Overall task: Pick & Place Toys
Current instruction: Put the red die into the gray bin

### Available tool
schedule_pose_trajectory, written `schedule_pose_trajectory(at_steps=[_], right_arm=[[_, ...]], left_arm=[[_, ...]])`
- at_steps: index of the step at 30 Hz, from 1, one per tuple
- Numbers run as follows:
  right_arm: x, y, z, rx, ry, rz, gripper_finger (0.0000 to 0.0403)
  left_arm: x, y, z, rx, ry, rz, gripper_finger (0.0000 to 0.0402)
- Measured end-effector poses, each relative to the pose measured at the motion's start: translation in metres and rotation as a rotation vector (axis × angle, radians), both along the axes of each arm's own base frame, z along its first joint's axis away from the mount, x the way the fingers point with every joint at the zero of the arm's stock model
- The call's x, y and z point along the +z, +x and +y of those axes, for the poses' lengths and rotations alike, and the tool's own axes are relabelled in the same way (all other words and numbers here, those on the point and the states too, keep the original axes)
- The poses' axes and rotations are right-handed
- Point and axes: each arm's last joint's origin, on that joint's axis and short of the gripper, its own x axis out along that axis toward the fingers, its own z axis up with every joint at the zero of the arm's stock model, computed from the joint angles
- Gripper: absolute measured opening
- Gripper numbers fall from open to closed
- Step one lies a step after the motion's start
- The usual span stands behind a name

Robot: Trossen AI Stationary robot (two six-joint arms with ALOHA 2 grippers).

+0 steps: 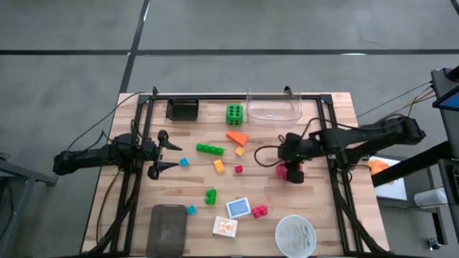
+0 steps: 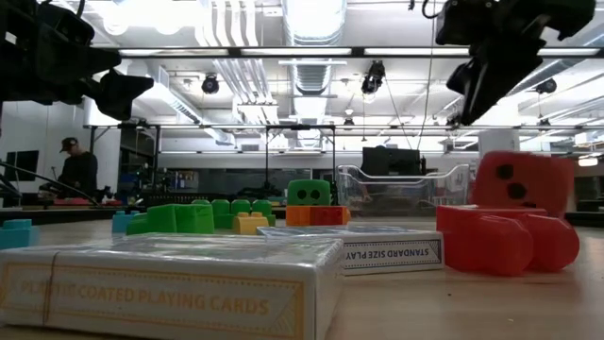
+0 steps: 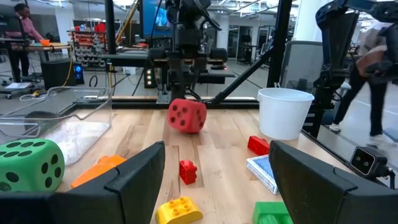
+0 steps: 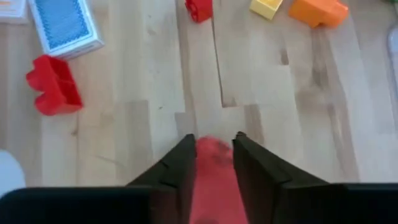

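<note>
The red dotted die is tilted and loose under my right gripper, right of the table's middle. My left gripper waits open and level at the table's left, touching nothing. Lying loose on the wood are a green die, green bricks, an orange brick, yellow bricks, small red bricks, small blue bricks and two card packs. My right gripper holds nothing, with the red die below its two fingers. The fingers come from above, slanting down from the table's right side. The die is tilted below the fingers with a corner down and seems just clear of the wood.
A clear plastic tub stands at the far edge, a black tray at the far left. A round white bowl sits at the near right and a grey lid at the near left. A person stands in the room beyond.
</note>
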Motion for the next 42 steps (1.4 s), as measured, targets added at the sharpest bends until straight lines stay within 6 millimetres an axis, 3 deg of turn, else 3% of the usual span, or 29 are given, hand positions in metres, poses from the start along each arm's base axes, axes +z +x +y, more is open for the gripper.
schedule_pose_trajectory(at_steps=[5, 9, 14, 21, 23, 32, 42], right_arm=[[-0.001, -0.008, 0.0, 0.0, 0.046, 0.028, 0.0064], [-0.008, -0.008, -0.001, -0.059, 0.057, 0.107, 0.0089], [-0.026, -0.002, 0.0, -0.105, 0.044, 0.246, 0.0184], [-0.05, 0.015, 0.002, -0.133, 0.055, 0.368, 0.0363], [-0.055, 0.019, 0.003, -0.142, 0.06, 0.393, 0.0389], [-0.073, 0.026, 0.014, -0.129, -0.094, 0.433, 0.0315], [-0.077, 0.028, 0.018, -0.19, -0.236, 0.382, 0.0247]], left_arm=[[0.0, 0.0, 0.0, 0.0, 0.0, 0.0, 0.029], [0.0, 0.0, 0.0, 0.0, 0.0, 0.0, 0.029], [0.0, 0.0, 0.0, 0.0, 0.0, 0.0, 0.029], [0.0, 0.0, 0.0, 0.0, 0.0, 0.001, 0.029], [0.0, 0.0, 0.0, 0.0, 0.0, 0.0, 0.029], [0.0, 0.0, 0.0, -0.001, 0.0, 0.0, 0.029], [0.0, 0.0, 0.0, 0.0, 0.0, 0.0, 0.029]])
